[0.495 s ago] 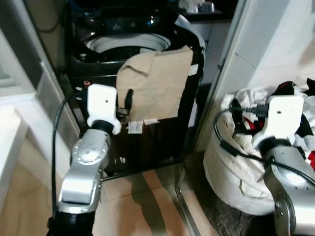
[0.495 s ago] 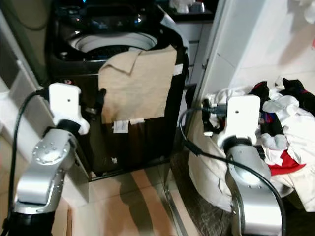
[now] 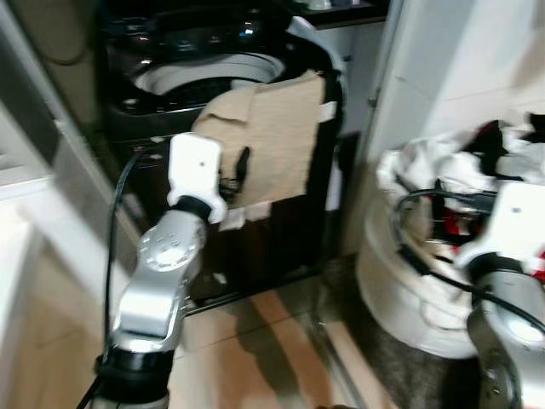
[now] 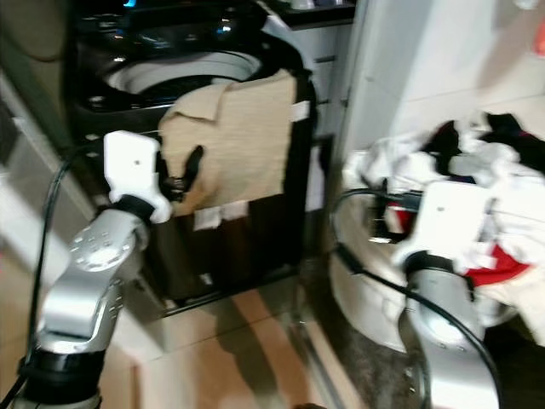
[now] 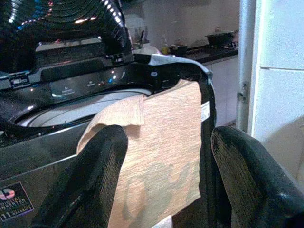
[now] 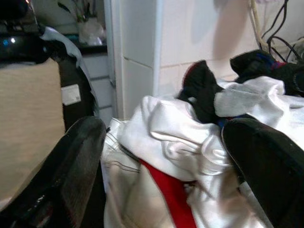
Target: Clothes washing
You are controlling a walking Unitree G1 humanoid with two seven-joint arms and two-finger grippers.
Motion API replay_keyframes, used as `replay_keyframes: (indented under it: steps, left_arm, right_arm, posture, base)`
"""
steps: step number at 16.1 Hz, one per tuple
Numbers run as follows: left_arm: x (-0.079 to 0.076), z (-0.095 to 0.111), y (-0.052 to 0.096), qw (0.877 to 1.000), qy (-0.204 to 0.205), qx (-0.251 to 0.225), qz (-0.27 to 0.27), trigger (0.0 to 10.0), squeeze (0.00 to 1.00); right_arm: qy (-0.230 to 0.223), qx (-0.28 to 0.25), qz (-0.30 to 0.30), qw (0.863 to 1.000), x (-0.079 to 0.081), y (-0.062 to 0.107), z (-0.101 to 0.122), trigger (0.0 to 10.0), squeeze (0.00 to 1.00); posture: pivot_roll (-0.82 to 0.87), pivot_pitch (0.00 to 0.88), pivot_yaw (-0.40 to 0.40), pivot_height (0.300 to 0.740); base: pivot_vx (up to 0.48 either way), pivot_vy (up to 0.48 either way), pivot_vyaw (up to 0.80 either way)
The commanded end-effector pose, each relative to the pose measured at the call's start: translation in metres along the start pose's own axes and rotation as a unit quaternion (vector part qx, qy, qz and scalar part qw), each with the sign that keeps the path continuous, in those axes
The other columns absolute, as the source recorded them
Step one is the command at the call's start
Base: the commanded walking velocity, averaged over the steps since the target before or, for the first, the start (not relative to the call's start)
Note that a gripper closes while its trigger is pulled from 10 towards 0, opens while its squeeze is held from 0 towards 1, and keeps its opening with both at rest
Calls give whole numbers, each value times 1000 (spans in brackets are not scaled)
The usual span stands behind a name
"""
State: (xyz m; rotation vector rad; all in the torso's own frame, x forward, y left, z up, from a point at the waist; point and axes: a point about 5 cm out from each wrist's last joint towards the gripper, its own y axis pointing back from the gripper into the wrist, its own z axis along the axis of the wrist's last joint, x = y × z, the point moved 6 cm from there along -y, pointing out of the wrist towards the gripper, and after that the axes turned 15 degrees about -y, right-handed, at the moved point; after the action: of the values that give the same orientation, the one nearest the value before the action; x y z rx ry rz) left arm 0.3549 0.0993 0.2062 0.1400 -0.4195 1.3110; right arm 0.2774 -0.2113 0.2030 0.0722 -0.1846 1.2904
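A beige cloth (image 3: 271, 141) hangs over the front rim of the open black washing machine (image 3: 204, 81), its lower edge draped down the machine's front. The left gripper (image 5: 164, 178), fingers spread and empty, is raised just before that cloth. The right gripper (image 6: 164, 173), also spread and empty, points at the white laundry bag (image 3: 409, 281) heaped with white, black and red clothes (image 6: 199, 123) beside the wall.

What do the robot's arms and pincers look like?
Both arms are shiny silver with round joints. Each wrist carries a white block, and a black cable loops beside it. The left pincer and right pincer each have two long, thick black fingers.
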Motion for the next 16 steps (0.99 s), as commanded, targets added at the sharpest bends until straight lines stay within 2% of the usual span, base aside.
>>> replay_keyframes:
  steps: [1,5,6,7,8,10,12,13,16]
  left_arm:
    - [3,-3,0,1000,-4,3,0,10000,0]
    - [0,-3,-2,1000,5,2,-2,10000,0]
    - [-1,-4,0,1000,0,6,6,10000,0]
    - [-4,-6,1,1000,-17,17,-1,10000,0]
    - [-6,-2,3,999,-33,9,-2,10000,0]
    - [-5,-2,7,1000,-10,7,17,10000,0]
    - [5,-8,11,999,-2,27,43,10000,0]
    - [12,-11,15,998,-2,35,60,10000,0]
    - [22,-13,20,995,-32,42,87,10000,0]
  right_arm:
    - [-4,-4,-1,1000,2,3,3,10000,0]
    - [13,-5,8,1000,4,3,5,10000,0]
    - [19,-3,13,1000,4,2,6,10000,0]
    - [27,-2,14,1000,4,0,6,10000,0]
    - [38,0,17,999,4,-1,7,10000,0]
    - [48,8,17,999,0,-6,5,10000,0]
    - [51,11,31,998,3,-15,7,10000,0]
    - [59,14,65,996,15,-22,6,10000,0]
    - [84,21,99,991,31,-27,0,10000,0]
  posture:
    - [-176,0,80,740]
    - [-184,0,75,740]
    - [-178,0,42,740]
    - [-176,0,37,740]
    - [-167,0,13,740]
    - [-145,0,-24,740]
    - [-124,0,-47,740]
    - [-97,0,-76,740]
    - [-64,0,-114,740]
  base:
    - [0,480,0]
    - [0,480,0]
    - [0,476,0]
    - [0,-450,0]
    - [0,-480,0]
    - [0,-480,0]
    - [0,0,0]
    - [0,0,0]
    - [0,0,0]
